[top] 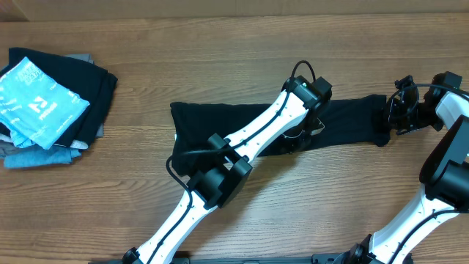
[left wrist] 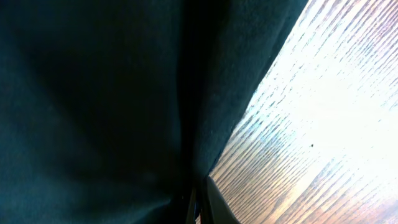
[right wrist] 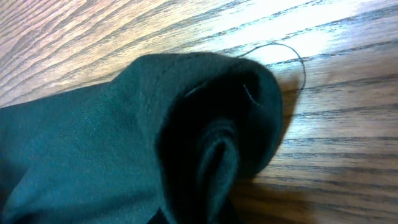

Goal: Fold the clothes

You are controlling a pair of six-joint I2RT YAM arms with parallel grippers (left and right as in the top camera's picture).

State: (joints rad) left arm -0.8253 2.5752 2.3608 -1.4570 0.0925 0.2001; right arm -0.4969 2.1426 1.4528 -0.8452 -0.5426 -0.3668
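The right end effector (top: 386, 123), jaws together, pinches the right end of the black T-shirt (top: 212, 121) at the right of the overhead view; in its wrist view a bunched fold hides the fingers. The left end effector (left wrist: 200, 208), also closed on cloth, grips the lower edge near the middle. The T-shirt lies on the worktop (top: 220, 44) as a long band running left to right across the centre, so the free cloth stretches leftward from both grips. The left arm is nearer that free end, which a fold would likely carry over
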